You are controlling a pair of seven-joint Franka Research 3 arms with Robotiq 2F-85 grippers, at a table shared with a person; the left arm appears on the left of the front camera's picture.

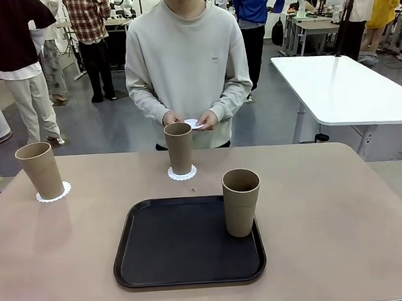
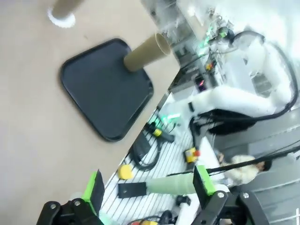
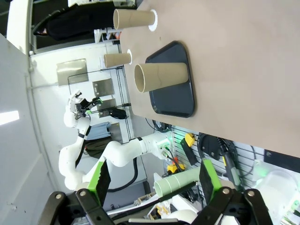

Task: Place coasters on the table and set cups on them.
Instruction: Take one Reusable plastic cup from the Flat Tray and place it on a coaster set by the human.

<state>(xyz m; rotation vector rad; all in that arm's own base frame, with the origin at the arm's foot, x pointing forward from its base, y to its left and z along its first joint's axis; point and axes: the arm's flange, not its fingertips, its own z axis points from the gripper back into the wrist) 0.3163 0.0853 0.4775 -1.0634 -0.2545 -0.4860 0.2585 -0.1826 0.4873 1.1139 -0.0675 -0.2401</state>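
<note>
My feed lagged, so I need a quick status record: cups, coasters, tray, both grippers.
left cup: upright on left coaster, on the table
middle cup: upright on middle coaster
third cup: upright on the black tray, no coaster under it
third coaster: in the person's hands, above the table's far edge
left gripper: jaws open, empty
right gripper: jaws open, empty
left to do: third coaster down, third cup onto it

Bright, even overhead light leaves faint soft shadows by the cups (image 1: 241,202) on the worktop (image 1: 339,217). The left wrist view is blurred, with glare at top right.
</note>
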